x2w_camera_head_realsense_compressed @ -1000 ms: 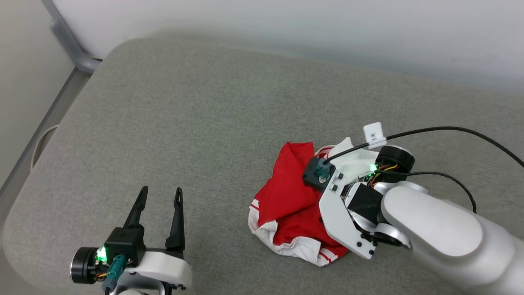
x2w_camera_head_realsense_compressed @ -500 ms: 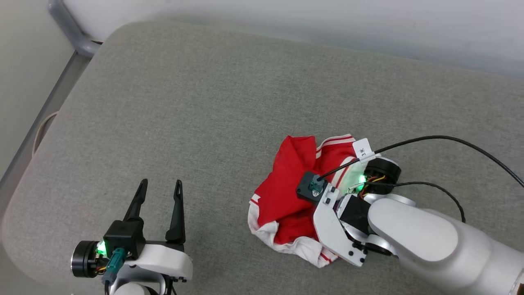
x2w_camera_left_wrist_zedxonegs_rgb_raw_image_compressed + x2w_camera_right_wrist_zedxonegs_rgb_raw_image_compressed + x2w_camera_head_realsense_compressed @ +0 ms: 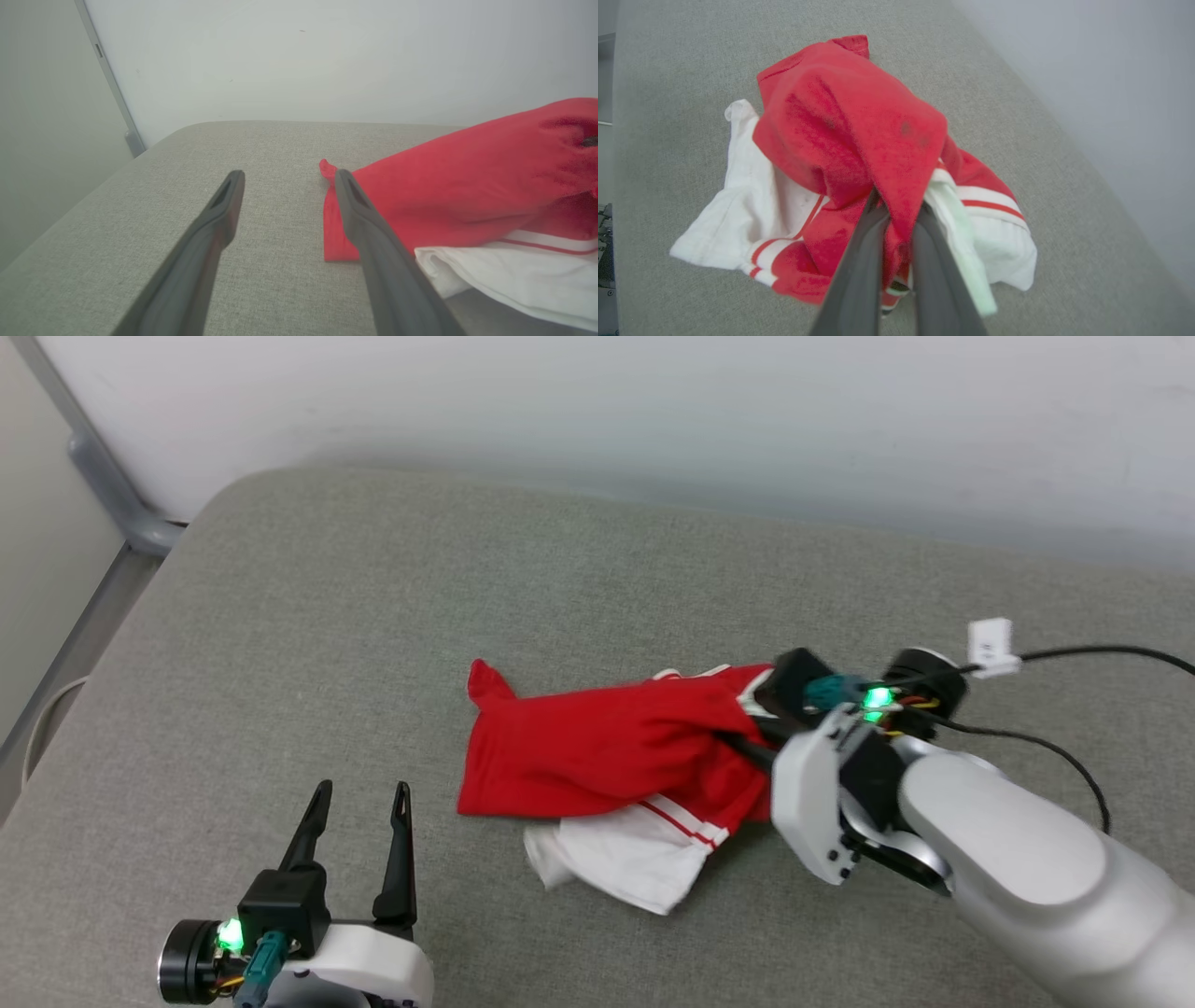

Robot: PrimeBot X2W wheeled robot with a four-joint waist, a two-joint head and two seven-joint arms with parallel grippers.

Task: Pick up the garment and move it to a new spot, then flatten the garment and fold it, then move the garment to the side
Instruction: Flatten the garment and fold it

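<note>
The red jersey T-shirt (image 3: 607,751) lies right of the middle of the grey upholstered cushion (image 3: 373,616), stretched into a long bunch. Its right end is raised off the cloth. Its left end and a white sleeve end (image 3: 621,863) rest on the cushion. The right hand (image 3: 899,210) is clenched on that raised end: in the right wrist view its two dark fingers are nearly together, with a thick fold of red fabric and some white trim pinched between them. The left hand (image 3: 362,791) is released and empty, with its fingers spread. It sits low at the near left, close to the shirt's trailing hem but apart from it.

This looks like the pick-up and move step, and the shirt is only partly lifted.

The main risk is the grip. It holds a rumpled fold rather than a seam or collar, so several layers may be caught, and smooth jersey could creep out under load. The dragging end adds to this, because friction on the woven cushion would pull against the pinch. A bunched grasp may also set the shirt down twisted, which would make flattening harder. If the shirt swings toward the near left, the trailing hem could drape over the left hand's open fingers.
</note>
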